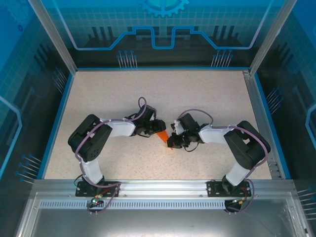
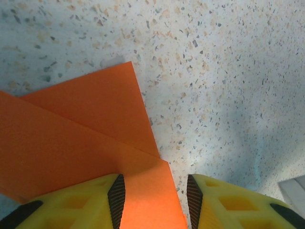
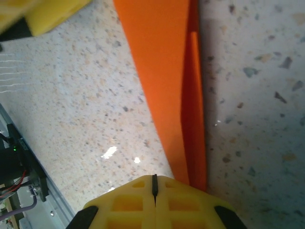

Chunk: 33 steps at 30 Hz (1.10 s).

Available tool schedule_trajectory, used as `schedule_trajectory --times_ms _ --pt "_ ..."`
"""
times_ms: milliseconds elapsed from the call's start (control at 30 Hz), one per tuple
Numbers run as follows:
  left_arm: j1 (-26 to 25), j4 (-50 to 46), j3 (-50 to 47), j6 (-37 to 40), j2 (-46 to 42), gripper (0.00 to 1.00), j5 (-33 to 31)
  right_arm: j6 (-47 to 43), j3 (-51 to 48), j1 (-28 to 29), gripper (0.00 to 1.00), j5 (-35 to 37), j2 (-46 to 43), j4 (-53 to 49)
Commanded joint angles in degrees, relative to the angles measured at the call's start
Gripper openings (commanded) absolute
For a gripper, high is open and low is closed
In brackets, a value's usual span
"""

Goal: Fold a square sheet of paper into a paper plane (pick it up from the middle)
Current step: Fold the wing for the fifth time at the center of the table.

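The square sheet of paper (image 1: 163, 138) is a folded bright orange wedge lying on the speckled table between my two grippers. In the left wrist view its layered flaps (image 2: 81, 138) spread out flat, and one flap runs between the fingers of my left gripper (image 2: 155, 200). That gripper is open: its left pad (image 2: 116, 196) is over the paper and its right pad (image 2: 194, 200) over bare table. My right gripper (image 3: 154, 186) is shut, pads together with nothing between them. The narrow paper strip (image 3: 167, 71) passes under its right fingertip. From above, the left gripper (image 1: 157, 128) and right gripper (image 1: 174, 140) flank the wedge.
The speckled tabletop (image 1: 158, 94) stretches free behind the arms. An aluminium rail (image 1: 158, 187) runs along the near edge, with cables by it (image 3: 19, 167). Blue-trimmed side walls (image 1: 57, 118) bound the table. A yellow finger of the left gripper (image 3: 47, 16) shows near the paper.
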Motion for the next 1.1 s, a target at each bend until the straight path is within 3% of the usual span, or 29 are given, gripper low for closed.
schedule_trajectory --times_ms 0,300,467,867,1067 --pt "-0.14 -1.17 -2.66 -1.52 2.74 0.43 -2.96 0.23 4.91 -0.81 0.04 0.04 -1.17 -4.37" --pt "-0.10 0.11 -4.43 -1.77 1.75 0.44 -2.44 -0.14 13.40 -1.40 0.06 -0.36 9.61 -5.31" --pt "-0.14 -0.06 -4.18 -1.27 2.67 0.44 -2.18 1.26 8.75 -3.12 0.06 -1.54 11.97 -0.83" --pt "-0.16 -0.65 -4.71 -2.01 3.42 0.43 -3.65 -1.66 -1.33 -5.28 0.10 -6.88 6.86 -0.34" --pt "-0.10 -1.66 -4.35 -1.88 3.09 0.44 -4.23 -5.26 -4.84 -5.55 0.10 -4.66 3.06 -5.90"
